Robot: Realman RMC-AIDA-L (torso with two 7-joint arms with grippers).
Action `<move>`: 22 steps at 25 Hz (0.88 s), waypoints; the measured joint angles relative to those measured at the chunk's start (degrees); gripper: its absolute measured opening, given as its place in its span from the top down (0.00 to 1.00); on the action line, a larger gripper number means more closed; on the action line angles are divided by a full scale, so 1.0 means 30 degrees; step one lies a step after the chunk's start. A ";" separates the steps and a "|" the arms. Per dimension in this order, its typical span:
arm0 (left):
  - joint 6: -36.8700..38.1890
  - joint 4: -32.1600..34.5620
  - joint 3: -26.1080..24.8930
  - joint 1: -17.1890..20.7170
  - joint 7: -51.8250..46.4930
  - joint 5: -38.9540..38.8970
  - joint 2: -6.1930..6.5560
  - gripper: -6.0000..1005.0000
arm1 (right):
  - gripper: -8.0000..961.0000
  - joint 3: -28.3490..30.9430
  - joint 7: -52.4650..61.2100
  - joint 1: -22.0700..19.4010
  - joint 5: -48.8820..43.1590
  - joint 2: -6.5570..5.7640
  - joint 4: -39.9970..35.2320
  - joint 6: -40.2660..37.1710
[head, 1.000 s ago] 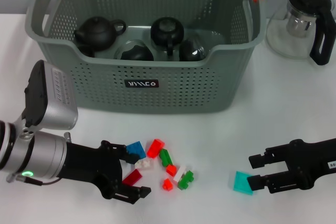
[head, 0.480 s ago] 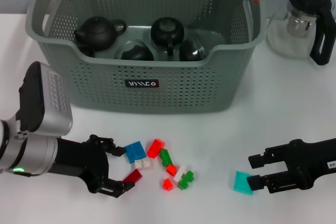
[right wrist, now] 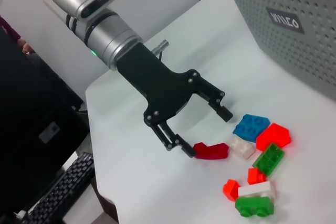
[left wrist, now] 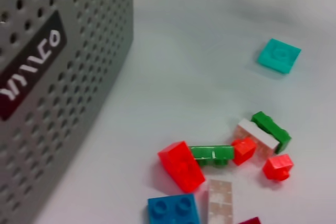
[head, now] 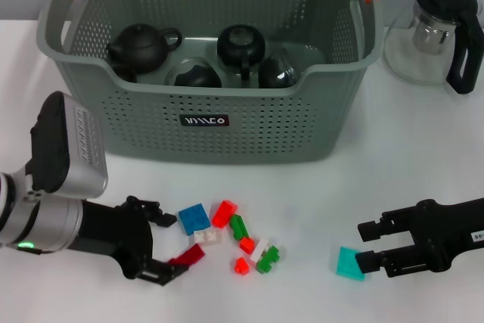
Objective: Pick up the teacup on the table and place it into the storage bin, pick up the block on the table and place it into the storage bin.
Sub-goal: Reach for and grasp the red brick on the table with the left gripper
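The storage bin [head: 212, 122] stands at the far middle of the worktop [head: 423, 156] and already holds several dark teapots and cups [head: 240, 45]; no teacup is left out on the worktop in these views, so that half of the task looks done. The blocks are all outside the bin. A loose cluster of blocks [head: 234, 236] lies just in front of it, and a teal block [head: 349, 262] sits apart to the right. The left end effector [head: 160, 241] lies low at the near left with its jaws apart, one finger touching or just beside a dark red block [head: 189, 256]; nothing is gripped. The right end effector [head: 368, 247] hovers at the near right, jaws apart, close to the teal block. A glass teapot [head: 435, 32] stands far right.
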 joint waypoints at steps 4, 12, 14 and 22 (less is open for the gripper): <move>-0.0867 0.0071 -0.0098 0.0019 -0.0040 0.0001 0.0003 0.20 | 0.29 0.0015 0.0000 0.0000 0.0000 0.0000 -0.0001 0.0001; 0.0308 0.0652 -0.0397 0.0016 -0.0179 -0.0140 0.0033 0.21 | 0.29 0.0055 0.0000 0.0001 -0.0001 0.0000 -0.0001 -0.0057; 0.0764 0.0564 -0.0369 -0.0060 -0.0119 -0.0125 0.0034 0.21 | 0.28 0.0058 -0.0001 0.0029 0.0000 0.0004 -0.0001 -0.0037; 0.0294 -0.0926 -0.0094 -0.0574 -0.0046 0.0000 0.0081 0.22 | 0.29 0.0045 0.0128 0.0144 0.0001 0.0029 -0.0001 -0.0005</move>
